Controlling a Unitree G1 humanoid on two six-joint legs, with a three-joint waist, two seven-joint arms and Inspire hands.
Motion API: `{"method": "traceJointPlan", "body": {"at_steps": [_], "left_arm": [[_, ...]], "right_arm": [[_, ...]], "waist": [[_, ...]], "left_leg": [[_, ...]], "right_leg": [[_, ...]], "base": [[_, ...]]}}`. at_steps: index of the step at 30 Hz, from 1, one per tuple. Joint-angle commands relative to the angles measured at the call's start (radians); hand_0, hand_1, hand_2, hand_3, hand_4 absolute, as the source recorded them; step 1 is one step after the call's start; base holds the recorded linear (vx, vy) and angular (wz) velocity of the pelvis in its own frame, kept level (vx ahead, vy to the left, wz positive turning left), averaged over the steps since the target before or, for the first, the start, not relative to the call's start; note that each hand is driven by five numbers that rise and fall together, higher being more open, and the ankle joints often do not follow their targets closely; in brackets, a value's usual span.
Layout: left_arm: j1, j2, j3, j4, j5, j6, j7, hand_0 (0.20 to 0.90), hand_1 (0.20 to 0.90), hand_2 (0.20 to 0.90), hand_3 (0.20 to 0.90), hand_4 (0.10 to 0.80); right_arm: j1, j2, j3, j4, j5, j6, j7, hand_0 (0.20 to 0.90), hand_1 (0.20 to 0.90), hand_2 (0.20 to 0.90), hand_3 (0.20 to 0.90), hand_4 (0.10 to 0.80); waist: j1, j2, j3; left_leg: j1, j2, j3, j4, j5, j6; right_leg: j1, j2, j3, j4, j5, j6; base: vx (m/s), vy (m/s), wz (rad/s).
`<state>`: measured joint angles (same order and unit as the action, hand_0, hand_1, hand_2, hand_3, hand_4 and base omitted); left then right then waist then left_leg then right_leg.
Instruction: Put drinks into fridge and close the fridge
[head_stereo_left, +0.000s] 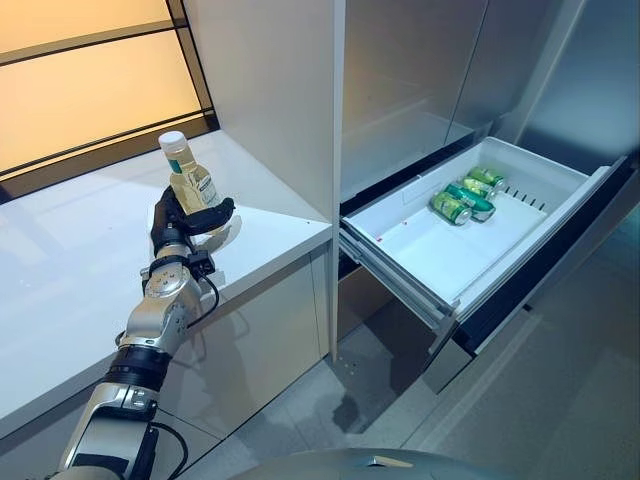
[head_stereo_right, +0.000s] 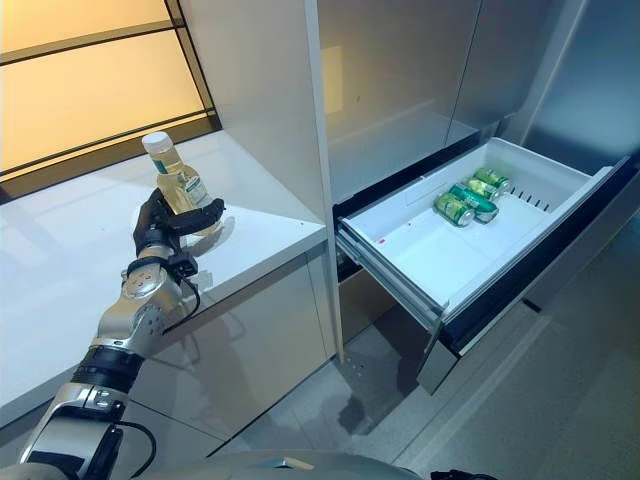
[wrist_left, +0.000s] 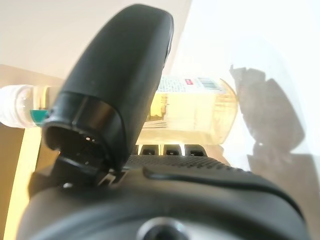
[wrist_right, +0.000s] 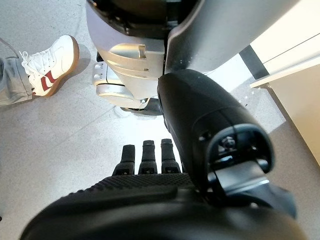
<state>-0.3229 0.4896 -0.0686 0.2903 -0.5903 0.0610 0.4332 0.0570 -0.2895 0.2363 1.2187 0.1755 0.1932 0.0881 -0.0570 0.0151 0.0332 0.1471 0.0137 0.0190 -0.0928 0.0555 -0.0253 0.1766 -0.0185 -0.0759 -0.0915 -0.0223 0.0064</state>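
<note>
I see my left hand (head_stereo_left: 185, 222) open at a bottle (head_stereo_left: 190, 177) of yellow drink, upright on the white counter (head_stereo_left: 70, 260). The fridge drawer (head_stereo_left: 420, 255) is pulled open, and three green cans (head_stereo_left: 465, 197) lie at its back. My right hand (wrist_right: 150, 165) hangs over the floor with straight fingers, holding nothing. A person's shoe (wrist_right: 52, 62) is nearby.

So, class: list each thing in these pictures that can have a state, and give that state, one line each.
Bottle: upright, capped, standing on the counter.
Left hand: open at the bottle.
Right hand: open, empty, hanging over the floor.
Fridge drawer: pulled open.
Cans: lying on their sides inside the drawer.
</note>
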Motion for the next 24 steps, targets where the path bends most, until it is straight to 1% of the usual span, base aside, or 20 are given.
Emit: {"method": "traceJointPlan", "body": {"at_steps": [1, 10, 22, 24], "left_arm": [[-0.262, 0.074, 0.064, 0.003, 0.010, -0.142, 0.008, 0.900, 0.900, 0.900, 0.900, 0.800], [-0.270, 0.091, 0.076, -0.027, 0.004, -0.141, 0.013, 0.900, 0.900, 0.900, 0.900, 0.800], [-0.281, 0.103, 0.087, -0.046, -0.015, -0.175, 0.015, 0.900, 0.900, 0.900, 0.900, 0.800], [-0.281, 0.105, 0.092, -0.053, -0.012, -0.170, 0.010, 0.900, 0.900, 0.900, 0.900, 0.800]], "right_arm": [[-0.032, 0.027, 0.038, 0.018, 0.001, -0.007, 0.035, 0.900, 0.900, 0.900, 0.900, 0.800], [-0.032, 0.025, 0.036, 0.017, 0.005, -0.009, 0.035, 0.900, 0.900, 0.900, 0.900, 0.800], [-0.034, 0.022, 0.036, 0.017, 0.008, -0.008, 0.037, 0.900, 0.900, 0.900, 0.900, 0.800], [-0.034, 0.021, 0.036, 0.015, 0.009, -0.006, 0.037, 0.900, 0.900, 0.900, 0.900, 0.800]], "waist": [[0.000, -0.008, -0.024], [0.003, -0.007, -0.024], [0.003, -0.007, -0.026], [0.004, -0.007, -0.026]], "left_leg": [[0.014, -0.038, -0.028, 0.006, -0.109, 0.025], [0.011, -0.039, -0.029, 0.006, -0.107, 0.024], [0.009, -0.040, -0.030, 0.006, -0.107, 0.023], [0.008, -0.039, -0.030, 0.006, -0.107, 0.023]], "right_leg": [[-0.035, -0.015, 0.002, 0.029, 0.005, 0.068], [-0.036, -0.015, 0.000, 0.028, 0.005, 0.067], [-0.038, -0.016, 0.001, 0.027, 0.006, 0.068], [-0.039, -0.016, 0.000, 0.028, 0.006, 0.068]], "base": [[0.000, 0.000, 0.00], [0.000, 0.000, 0.00], [0.000, 0.000, 0.00], [0.000, 0.000, 0.00]]}}
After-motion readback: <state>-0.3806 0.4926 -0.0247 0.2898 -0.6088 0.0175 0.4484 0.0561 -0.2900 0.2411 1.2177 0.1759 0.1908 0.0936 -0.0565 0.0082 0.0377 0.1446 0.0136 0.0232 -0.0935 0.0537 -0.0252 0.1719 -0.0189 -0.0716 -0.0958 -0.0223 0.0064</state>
